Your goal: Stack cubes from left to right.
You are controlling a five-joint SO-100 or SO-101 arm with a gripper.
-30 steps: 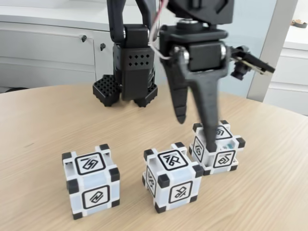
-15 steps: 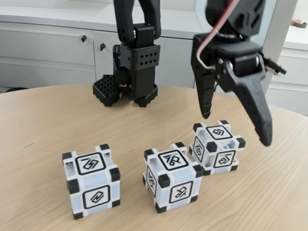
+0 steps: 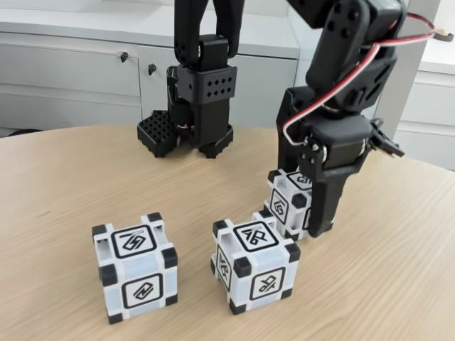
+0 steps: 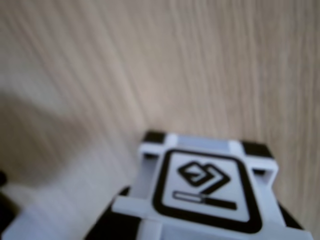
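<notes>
fingers [image 3: 302, 213] dropped onto right cube [image 3: 287, 201] — it shifted left | cubes: 3

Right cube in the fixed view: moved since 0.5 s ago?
Yes. The right cube has shifted left and slightly back, toward the arm base. It now sits behind the middle cube, with the gripper down around it.

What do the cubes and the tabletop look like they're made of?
The cubes look like hard moulded plastic: smooth white faces, matte black corner blocks, crisp printed glyphs. The tabletop looks like light wood or wood-effect laminate, satin, with straight grain lines, seen close in the wrist view; which one I can't tell.
</notes>
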